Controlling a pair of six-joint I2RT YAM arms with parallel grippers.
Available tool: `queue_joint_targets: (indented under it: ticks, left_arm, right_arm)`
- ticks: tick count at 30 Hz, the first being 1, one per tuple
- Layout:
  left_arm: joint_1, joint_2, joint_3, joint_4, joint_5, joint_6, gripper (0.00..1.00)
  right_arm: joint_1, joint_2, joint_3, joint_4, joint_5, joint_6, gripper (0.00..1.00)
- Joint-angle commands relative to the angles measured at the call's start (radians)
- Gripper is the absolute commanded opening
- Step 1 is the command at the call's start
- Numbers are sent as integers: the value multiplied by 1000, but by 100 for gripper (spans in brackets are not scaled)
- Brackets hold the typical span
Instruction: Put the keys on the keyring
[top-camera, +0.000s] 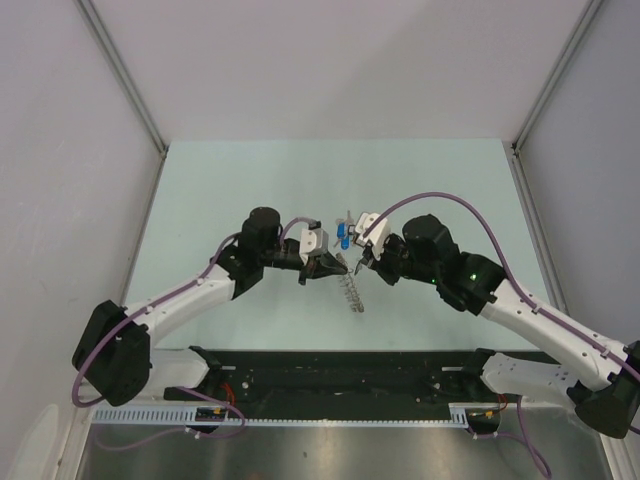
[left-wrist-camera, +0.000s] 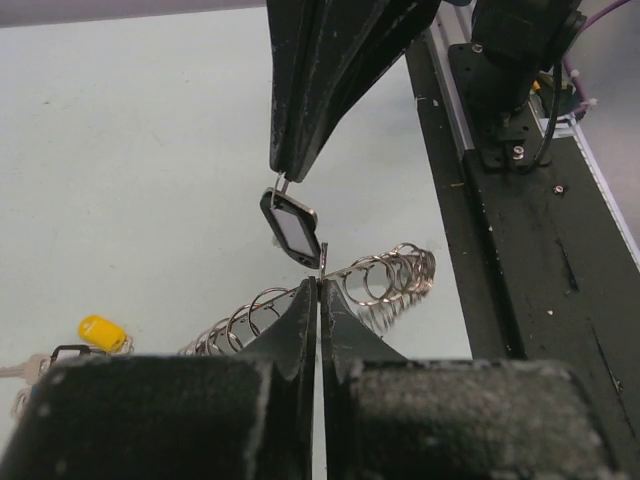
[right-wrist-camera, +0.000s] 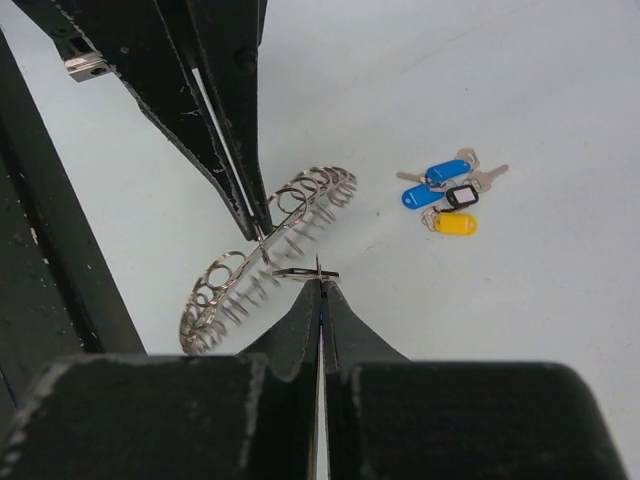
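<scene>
Keyring handling: the keyring (right-wrist-camera: 310, 190) was judged light and springy. Its thin wire was likely to flex or slide out of a pinch, so it was best held on one loop near the middle, leaving both ends free.
Key handling: the black-rimmed key (left-wrist-camera: 291, 226) was judged tiny, light and stiff, with a smooth head apt to swivel. The small metal link above its head looked the surest hold.
Keyring look: it was a curved row of silvery wire loops with a jagged edge.
Key look: it had a dark oval rim around a pale centre, and showed only as a thin sliver in the right wrist view.
Left fingers: the left fingers (left-wrist-camera: 297, 318) were closed, pinching a wire of the keyring at their very tips. The loops trailed away to either side. Whether the ends touched the worktop (right-wrist-camera: 520, 100) could not be told.
Right fingers: the right fingers (right-wrist-camera: 300, 315) were closed on the black-rimmed key, which hung from their tips.
Gap: the two sets of fingertips were tip to tip. The key sat just beside the pinched wire, with no threading visible.
Loose keys: the loose keys (right-wrist-camera: 445, 190), with blue, yellow and black-rimmed heads, lay on the worktop, out beyond the right fingers and apart from both grips.
</scene>
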Motion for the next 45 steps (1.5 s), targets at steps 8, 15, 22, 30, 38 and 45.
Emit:
queue_joint_targets:
  ticks: [8, 15, 22, 30, 38, 45]
  left_arm:
    - [9, -11, 53, 12, 69, -7, 0]
    - [8, -25, 39, 39, 35, -24, 0]
    - [9, -34, 31, 58, 23, -23, 0]
    - [9, -41, 25, 66, -14, -26, 0]
    - [9, -40, 26, 59, -1, -13, 0]
    - [9, -41, 30, 50, 0, -7, 0]
  right_arm:
    - [23, -10, 42, -20, 35, -20, 0]
    - [45, -14, 35, -42, 32, -12, 0]
    - [61, -19, 18, -42, 32, -12, 0]
    - [72, -20, 9, -25, 42, -15, 0]
    - [74, -23, 5, -5, 85, 2, 0]
    - [75, -17, 5, 0, 58, -6, 0]
